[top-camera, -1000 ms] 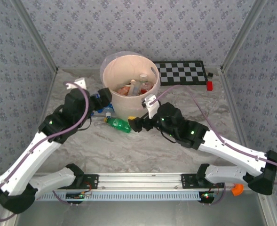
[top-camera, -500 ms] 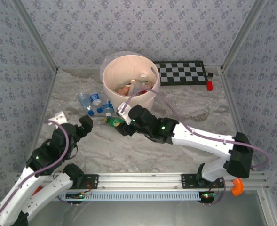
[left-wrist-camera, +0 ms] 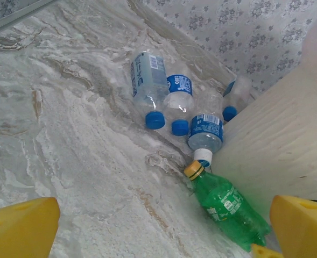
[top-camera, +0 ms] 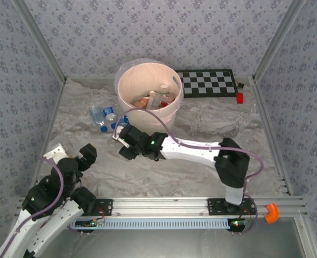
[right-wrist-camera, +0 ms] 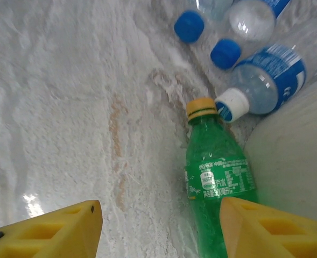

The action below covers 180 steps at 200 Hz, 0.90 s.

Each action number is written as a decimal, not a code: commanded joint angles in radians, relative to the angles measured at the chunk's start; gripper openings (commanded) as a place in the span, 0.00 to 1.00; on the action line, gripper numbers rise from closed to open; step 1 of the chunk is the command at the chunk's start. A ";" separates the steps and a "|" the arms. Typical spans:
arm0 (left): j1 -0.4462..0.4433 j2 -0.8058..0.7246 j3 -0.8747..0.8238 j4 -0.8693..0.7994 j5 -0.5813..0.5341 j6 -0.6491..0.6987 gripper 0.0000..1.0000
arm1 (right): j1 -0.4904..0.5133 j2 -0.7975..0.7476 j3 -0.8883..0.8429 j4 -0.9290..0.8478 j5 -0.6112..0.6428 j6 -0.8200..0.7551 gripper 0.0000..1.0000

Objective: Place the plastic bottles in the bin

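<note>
At the near left, the left gripper (top-camera: 86, 155) hangs over the marbled table (top-camera: 201, 121) with its yellow fingers (left-wrist-camera: 21, 228) spread wide and nothing between them. Further in, the right gripper (right-wrist-camera: 158, 209) is low over the table with its jaws apart. A green bottle (right-wrist-camera: 218, 183) with a yellow cap lies between them, close against the right finger, without being clamped. Just beyond it, clear bottles (top-camera: 104, 117) with blue labels lie in a cluster against the left foot of the bin (top-camera: 134, 80). The bin already holds several bottles (top-camera: 155, 99). A checkerboard (top-camera: 208, 82) lies behind it to the right.
</note>
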 commanded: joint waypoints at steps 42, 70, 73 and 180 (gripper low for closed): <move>0.004 -0.016 -0.008 -0.038 -0.018 -0.009 1.00 | -0.029 0.180 0.163 -0.149 0.085 -0.032 0.68; 0.004 -0.022 -0.011 -0.040 -0.021 -0.006 1.00 | -0.046 0.209 0.174 -0.152 0.086 -0.043 0.70; 0.003 -0.022 -0.011 -0.042 -0.022 -0.006 1.00 | -0.048 0.213 0.176 -0.154 0.087 -0.046 0.70; 0.005 -0.033 -0.011 -0.061 -0.022 -0.017 1.00 | -0.071 0.339 0.207 -0.166 0.063 -0.046 0.69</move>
